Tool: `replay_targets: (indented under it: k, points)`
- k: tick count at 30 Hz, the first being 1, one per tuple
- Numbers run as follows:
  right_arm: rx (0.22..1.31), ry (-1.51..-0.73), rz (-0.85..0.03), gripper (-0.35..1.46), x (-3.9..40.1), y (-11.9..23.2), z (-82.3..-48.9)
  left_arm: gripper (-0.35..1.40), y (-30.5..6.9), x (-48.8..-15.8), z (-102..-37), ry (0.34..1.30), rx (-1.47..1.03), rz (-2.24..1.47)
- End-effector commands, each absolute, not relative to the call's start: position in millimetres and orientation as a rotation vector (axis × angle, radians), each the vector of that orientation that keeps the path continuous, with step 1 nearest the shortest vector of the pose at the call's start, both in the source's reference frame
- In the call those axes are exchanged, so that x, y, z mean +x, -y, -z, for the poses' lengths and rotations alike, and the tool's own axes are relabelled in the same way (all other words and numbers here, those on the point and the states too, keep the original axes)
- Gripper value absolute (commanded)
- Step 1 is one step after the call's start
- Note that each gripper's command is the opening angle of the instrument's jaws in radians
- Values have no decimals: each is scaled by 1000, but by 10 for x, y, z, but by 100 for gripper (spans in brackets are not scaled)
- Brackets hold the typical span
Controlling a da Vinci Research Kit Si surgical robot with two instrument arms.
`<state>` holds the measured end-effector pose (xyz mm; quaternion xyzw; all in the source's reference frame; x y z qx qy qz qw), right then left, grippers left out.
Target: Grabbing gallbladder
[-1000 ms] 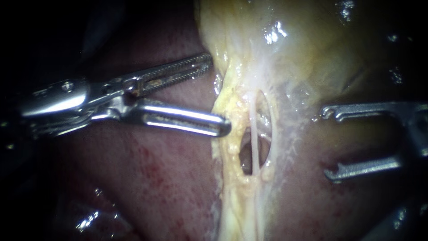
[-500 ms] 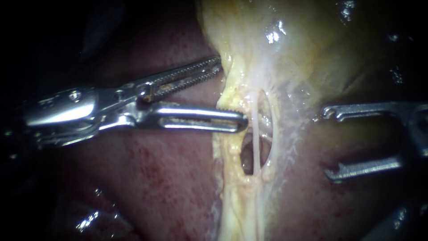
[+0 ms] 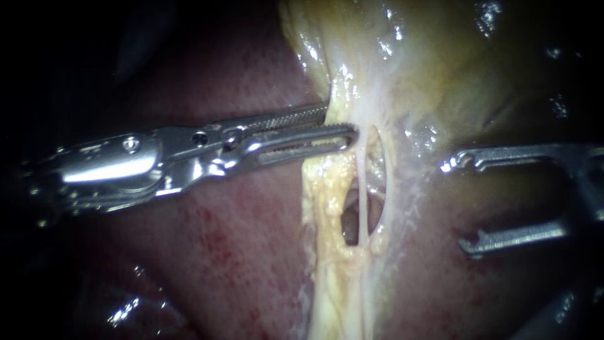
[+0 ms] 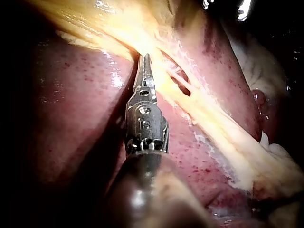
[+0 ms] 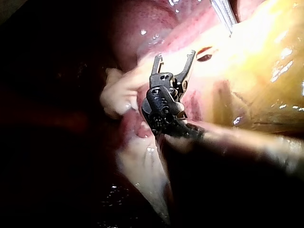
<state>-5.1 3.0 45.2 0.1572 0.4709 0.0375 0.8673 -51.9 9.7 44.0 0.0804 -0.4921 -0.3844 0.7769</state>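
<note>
The yellowish gallbladder fills the upper middle and narrows downward into a pale fatty band. My left instrument reaches in over the red liver. Its serrated jaws are nearly together and pinch the band's left edge just below the gallbladder. The left wrist view shows my left instrument with its jaws together, their tips buried in yellow tissue. My right instrument stands to the right of the band, jaws wide apart and holding nothing. The right wrist view shows my right instrument open too.
Below the left jaws a small window opens in the band, crossed by a thin white tube. Liver lies on both sides of the band. Wet dark tissue sits at the lower left.
My left instrument has moved right and up to the band's edge, and its jaws have closed from wide apart onto the tissue. The right instrument has not moved.
</note>
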Motion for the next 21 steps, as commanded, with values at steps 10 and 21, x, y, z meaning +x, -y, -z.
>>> replay_targets:
  k: [10,21]
  points:
    - [332,-985,-84,57,-52,-30,-452,-35,-97,-516,-439,1055,182,831]
    - [332,-985,-84,57,-52,-30,-452,-35,-97,-516,-438,1055,182,832]
